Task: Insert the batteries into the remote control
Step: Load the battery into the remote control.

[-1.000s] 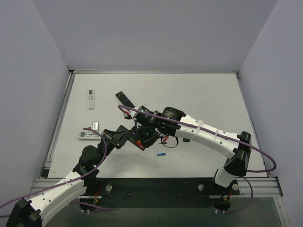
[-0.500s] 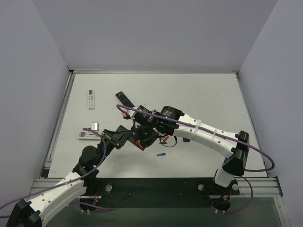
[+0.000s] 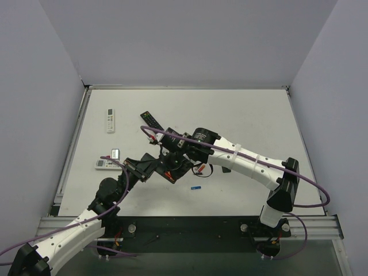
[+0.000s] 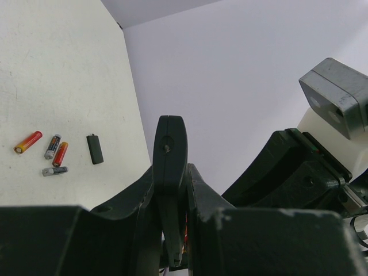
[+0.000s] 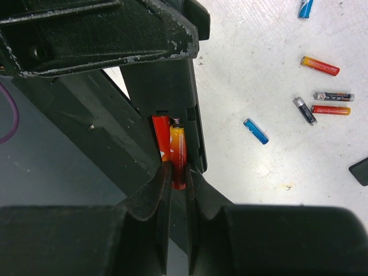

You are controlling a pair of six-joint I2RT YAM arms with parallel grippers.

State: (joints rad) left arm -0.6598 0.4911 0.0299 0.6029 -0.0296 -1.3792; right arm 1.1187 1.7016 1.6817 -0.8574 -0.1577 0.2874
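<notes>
Between the narrowed fingers of the right end effector (image 5: 177,174) sits a red-orange battery (image 5: 178,150). It is pinched at its lower end and lies in the open compartment of the remote control (image 5: 167,86), beside a second red-orange cell (image 5: 160,138). The left end effector (image 4: 171,198) clamps the remote's slim black body, which shows edge-on to the left wrist camera.

Since a second ago the right arm (image 3: 253,167) has swung its elbow and wrist slightly leftward, while the left arm (image 3: 109,192) and the blue battery (image 3: 196,188) on the tabletop (image 3: 247,115) have stayed put. Both forearms reach inward and meet at mid-table.

Loose batteries (image 4: 53,146) lie near the back cover (image 4: 95,149), and their print is too small to read. Further back rest a black remote with coloured buttons (image 3: 152,121) and two white remotes (image 3: 110,121).
</notes>
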